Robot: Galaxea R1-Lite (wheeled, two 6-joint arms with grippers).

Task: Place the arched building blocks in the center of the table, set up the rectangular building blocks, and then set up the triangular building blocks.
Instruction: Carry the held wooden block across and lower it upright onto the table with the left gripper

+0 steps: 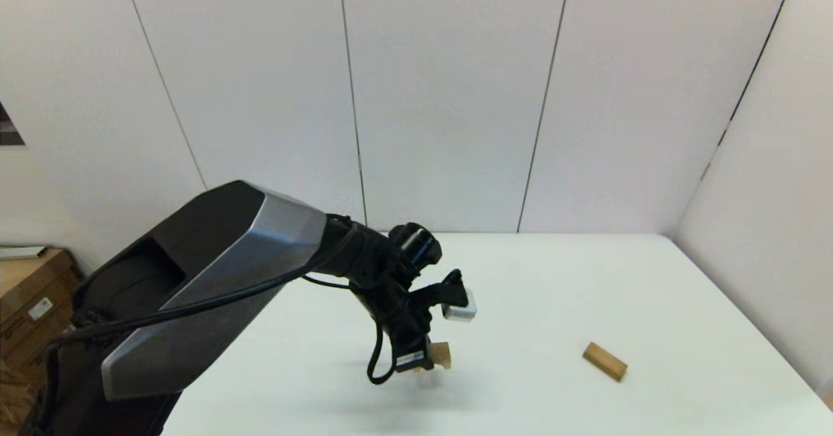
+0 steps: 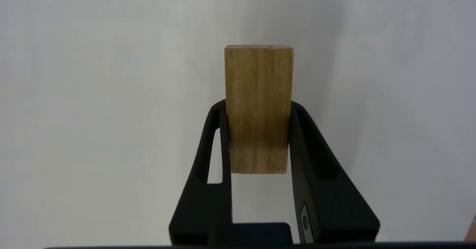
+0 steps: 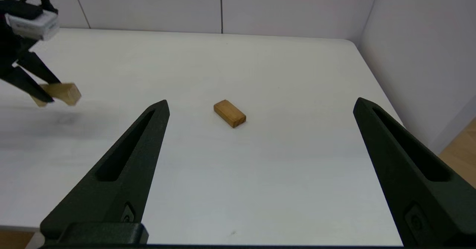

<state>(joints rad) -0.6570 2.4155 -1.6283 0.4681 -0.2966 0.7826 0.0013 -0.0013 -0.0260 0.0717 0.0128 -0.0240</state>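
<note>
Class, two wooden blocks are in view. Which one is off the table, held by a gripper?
The block clamped between the left gripper fingers, near the table's middle. The other block lies flat, untouched, to its right.

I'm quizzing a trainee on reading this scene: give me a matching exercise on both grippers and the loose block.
Things:
1. left gripper
2. right gripper
3. rectangular block

States:
a. lying flat on the table, on the robot's right
b. shut on the arched block
c. open wide, holding nothing

Pairs: 1-b, 2-c, 3-a
</note>
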